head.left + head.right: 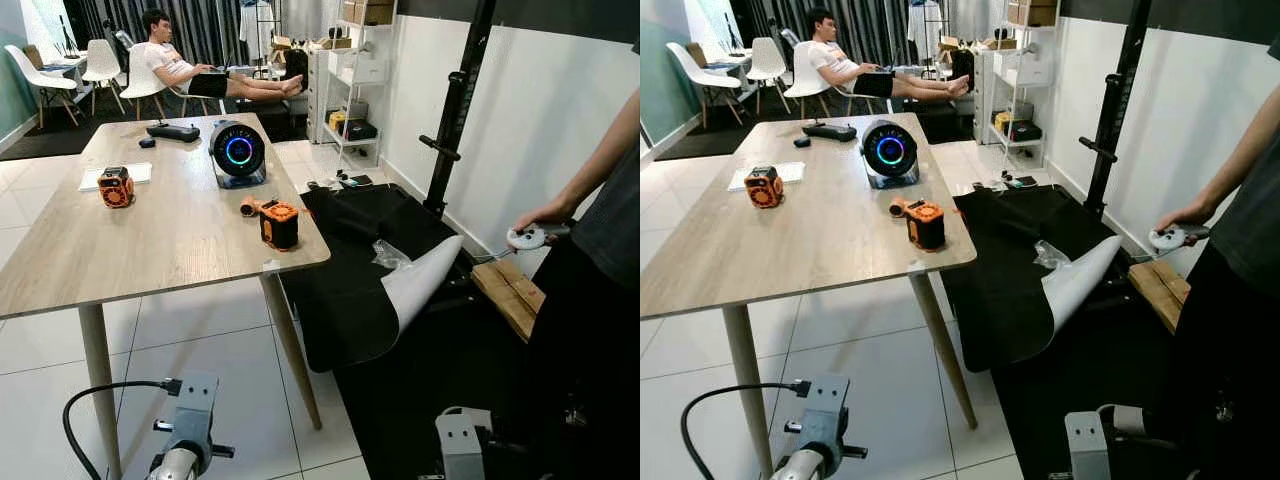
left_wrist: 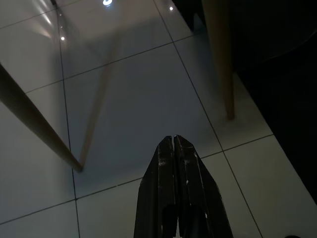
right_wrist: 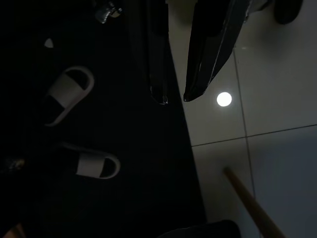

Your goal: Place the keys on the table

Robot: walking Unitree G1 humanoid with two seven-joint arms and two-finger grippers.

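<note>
Below the table [image 1: 180,250], the left arm hangs idle while the right one moves.

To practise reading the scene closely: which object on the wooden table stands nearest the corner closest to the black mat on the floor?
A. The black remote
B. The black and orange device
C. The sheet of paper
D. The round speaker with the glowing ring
B: the black and orange device stands nearest that corner of the table; the others lie further back.

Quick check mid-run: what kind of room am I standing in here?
Probably a home living or dining space doubling as a test area: a wooden table on white tiles, a person lounging on chairs by dark curtains, and white storage shelves.
</note>
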